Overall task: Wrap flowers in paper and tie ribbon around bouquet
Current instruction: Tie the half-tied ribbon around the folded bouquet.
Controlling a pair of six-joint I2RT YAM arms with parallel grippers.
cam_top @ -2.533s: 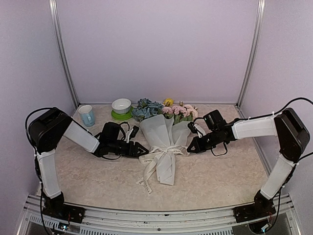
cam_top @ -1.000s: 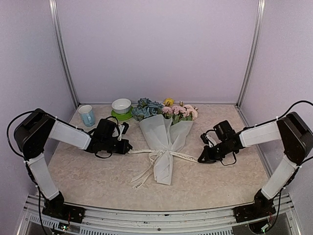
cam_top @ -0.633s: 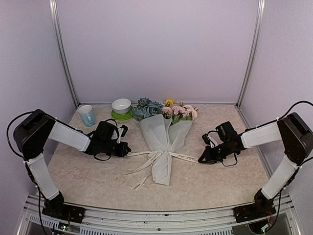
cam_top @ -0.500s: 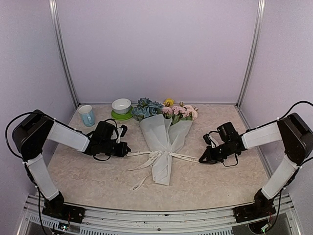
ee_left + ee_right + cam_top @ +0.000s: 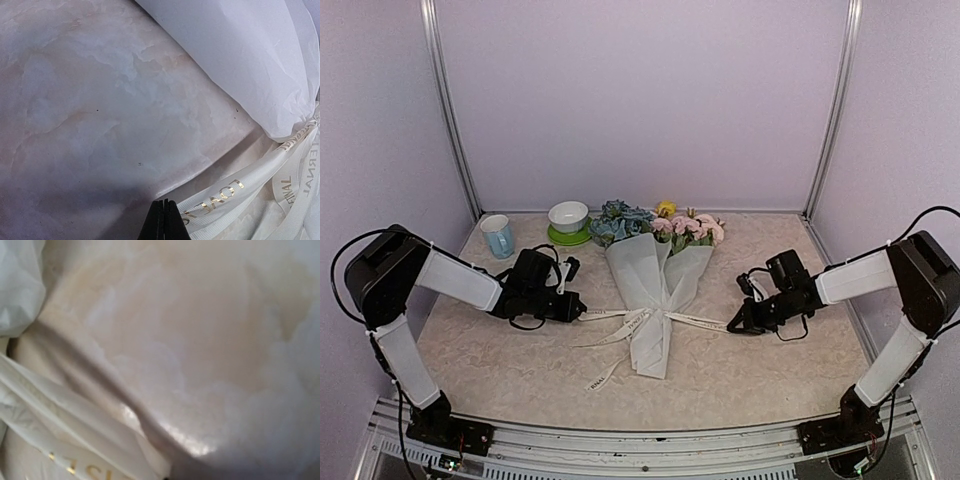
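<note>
I have both tools pinched fully shut, each on one end of the ribbon (image 5: 698, 321). My left gripper (image 5: 580, 308) sits low over the table (image 5: 520, 380) to the left of the bouquet (image 5: 655, 300), and my right gripper (image 5: 731, 328) sits to its right.

The band runs almost straight from each pair of tips to the narrow waist of the paper (image 5: 642, 268), where it crosses. I hold the ends low and well apart so that, as I judge it, the pull goes sideways and cinches the tie rather than lifting the bundle.

The bouquet lies mid-table, with the flowers (image 5: 625, 222) at the far end and the cone's foot toward me. A spare tail lies slack at near left. My right wrist view is too blurred to show the grip itself.
</note>
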